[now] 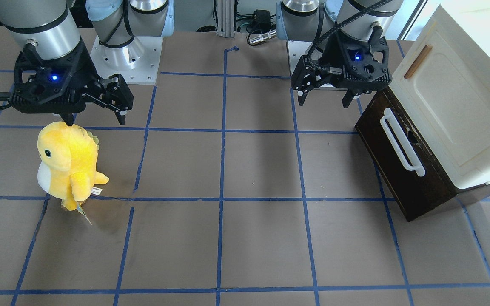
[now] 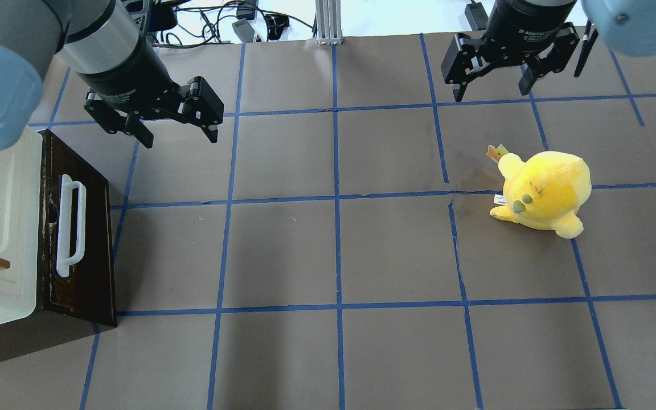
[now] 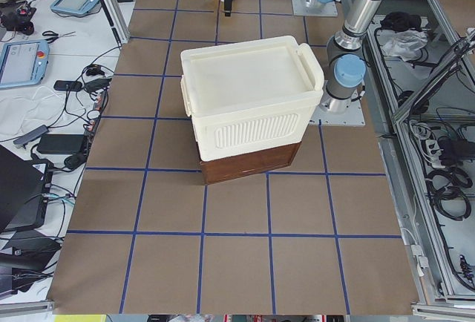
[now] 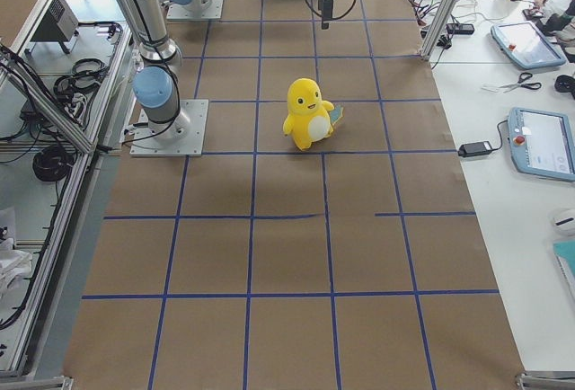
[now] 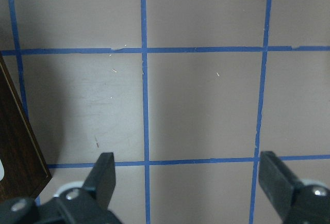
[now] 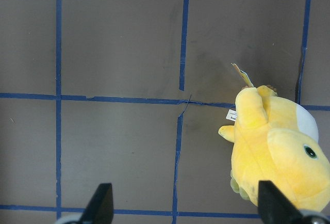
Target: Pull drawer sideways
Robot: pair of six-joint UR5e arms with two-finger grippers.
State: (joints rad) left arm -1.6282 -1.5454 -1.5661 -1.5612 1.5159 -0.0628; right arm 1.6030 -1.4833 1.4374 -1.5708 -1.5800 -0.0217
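Observation:
The dark brown drawer (image 1: pixel 391 174) sits under a cream-white cabinet (image 1: pixel 449 106), with a long white bar handle (image 1: pixel 402 142) on its front. Its interior does not show. In the overhead view the drawer (image 2: pixel 91 273) and its handle (image 2: pixel 70 225) are at the far left. My left gripper (image 1: pixel 324 103) (image 2: pixel 181 139) is open and empty, raised beside the drawer's far corner and apart from the handle. The left wrist view shows its open gripper (image 5: pixel 188 177) and a drawer corner (image 5: pixel 15 152). My right gripper (image 1: pixel 96 122) (image 2: pixel 491 94) is open and empty.
A yellow plush toy (image 1: pixel 68 163) (image 2: pixel 544 191) stands just below the right gripper and also shows in the right wrist view (image 6: pixel 278 152). The cabinet door has a small brown wooden handle (image 1: pixel 417 62). Blue tape lines grid the brown tabletop (image 2: pixel 333 250).

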